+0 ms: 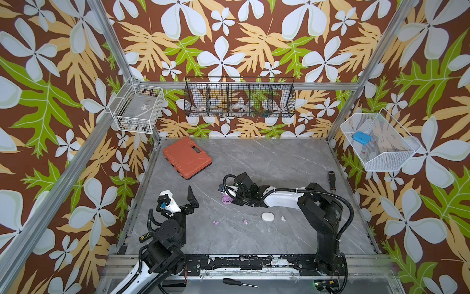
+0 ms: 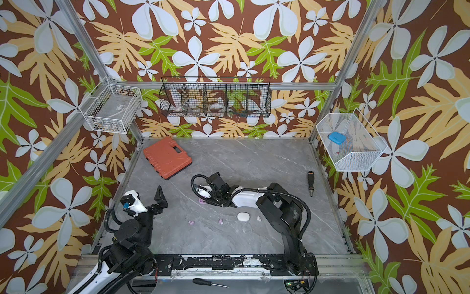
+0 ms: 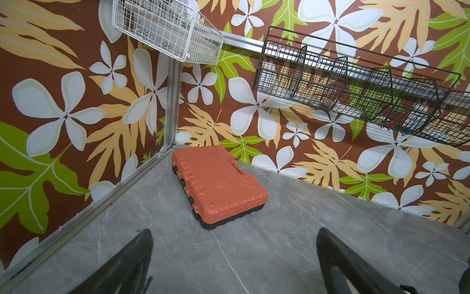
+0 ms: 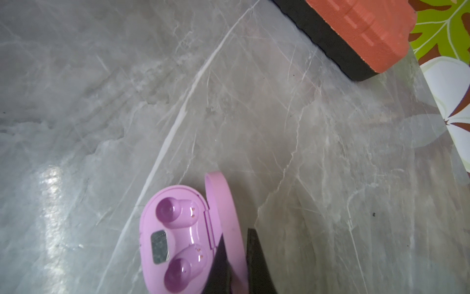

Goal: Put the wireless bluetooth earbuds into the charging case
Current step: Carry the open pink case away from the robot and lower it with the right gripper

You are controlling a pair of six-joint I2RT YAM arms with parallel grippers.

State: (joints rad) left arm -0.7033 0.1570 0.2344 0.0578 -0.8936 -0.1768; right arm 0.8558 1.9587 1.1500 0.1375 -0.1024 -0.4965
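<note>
Right, nearest the table's [image 1: 279,165] front edge, two lilac earbuds [image 1: 216,223] lie loose, with a shut white case [image 1: 267,216] and tiny white earbuds [image 1: 282,218] just beside it. Left gripper [image 3: 234,239] hangs by the left edge, jaws spread wide, holding nothing. Farther in — right gripper [image 4: 236,233] is pinched tight on the raised lid [image 4: 226,198] of the pink case [image 4: 178,236], both wells showing. Orange toolbox [image 1: 187,157] sits in the far left corner.

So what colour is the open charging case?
Lilac-pink; the charging case shows best in the right wrist view.
</note>
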